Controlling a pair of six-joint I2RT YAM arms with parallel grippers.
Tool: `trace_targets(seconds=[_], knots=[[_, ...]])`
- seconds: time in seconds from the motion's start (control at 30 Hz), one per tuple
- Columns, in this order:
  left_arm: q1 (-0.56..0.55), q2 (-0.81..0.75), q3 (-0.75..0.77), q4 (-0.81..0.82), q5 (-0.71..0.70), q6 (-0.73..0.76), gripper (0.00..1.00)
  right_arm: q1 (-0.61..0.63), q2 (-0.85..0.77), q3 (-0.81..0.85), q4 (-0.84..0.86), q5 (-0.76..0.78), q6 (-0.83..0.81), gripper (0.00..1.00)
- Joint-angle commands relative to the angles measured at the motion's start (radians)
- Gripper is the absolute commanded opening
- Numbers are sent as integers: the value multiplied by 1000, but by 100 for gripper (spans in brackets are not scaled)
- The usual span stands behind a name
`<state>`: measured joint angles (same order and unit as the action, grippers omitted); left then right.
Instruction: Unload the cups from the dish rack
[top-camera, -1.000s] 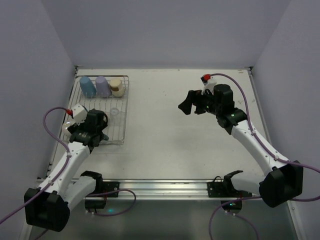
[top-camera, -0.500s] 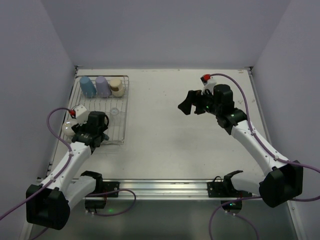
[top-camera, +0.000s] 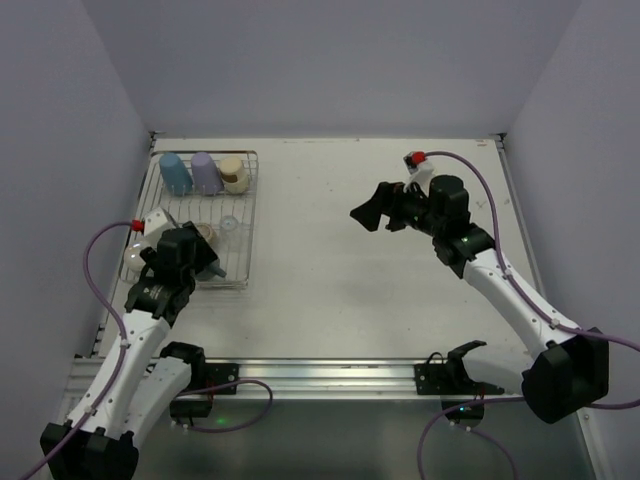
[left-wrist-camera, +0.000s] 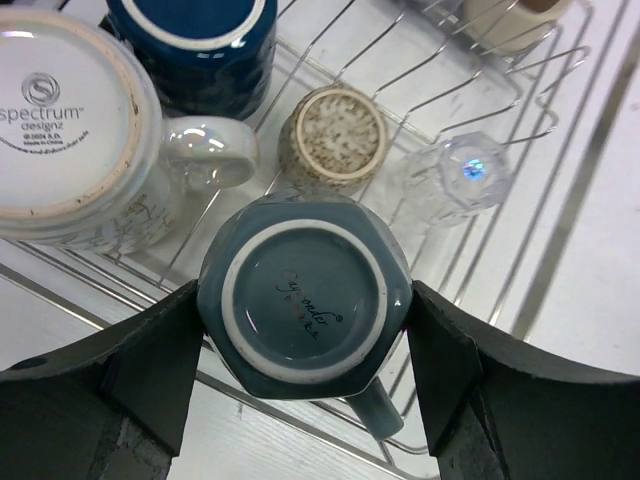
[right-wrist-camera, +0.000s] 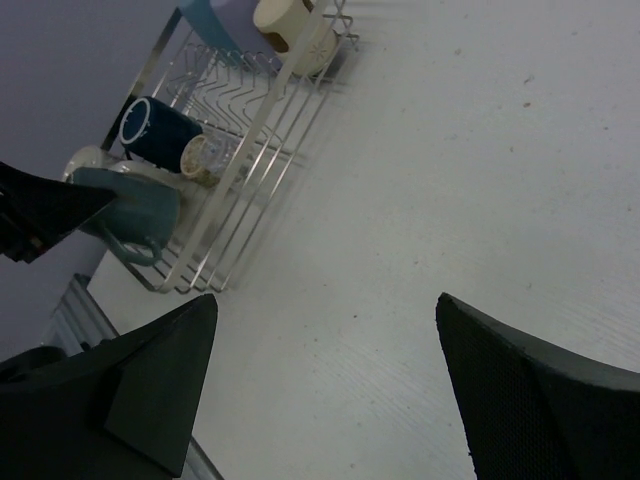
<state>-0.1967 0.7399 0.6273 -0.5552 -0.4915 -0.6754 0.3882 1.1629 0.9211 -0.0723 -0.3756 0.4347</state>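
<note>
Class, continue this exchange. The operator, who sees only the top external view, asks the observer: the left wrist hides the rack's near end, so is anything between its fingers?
Observer: Yes. The left fingers press both sides of an upside-down grey mug.
Operator: Where is its handle?
Observer: The handle sticks out toward the rack's near right corner, in the gap between the fingers.
Operator: What is closest to it?
Observer: A white mug, also upside down, lies right beside it; whether they touch I cannot tell.

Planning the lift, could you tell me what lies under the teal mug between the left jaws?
Wires of the dish rack and other cups show around the mug; the spot beneath it and its inside are covered.
</note>
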Motion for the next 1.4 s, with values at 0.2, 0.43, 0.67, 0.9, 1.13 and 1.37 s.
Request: trace_targets(seconds=[0.2,0.43,0.67,0.9,1.13,1.37], knots=[[3,-131,215,9,238,57,7,104,-75,-183,478,-7,380,90],[5,-189,177,231,632,-36,3,283,-40,-241,711,87,557,82],[5,-192,28,659,915,-226,1,365,50,-274,885,124,664,74],[3,-180,-38,813,1008,-295,1,393,144,-202,988,23,688,75],[-23,-129,-109,960,1073,-372,2,408,239,-145,1126,-26,763,59],[-50,-116,-120,959,1074,-348,42,406,300,-123,1183,-10,809,19]])
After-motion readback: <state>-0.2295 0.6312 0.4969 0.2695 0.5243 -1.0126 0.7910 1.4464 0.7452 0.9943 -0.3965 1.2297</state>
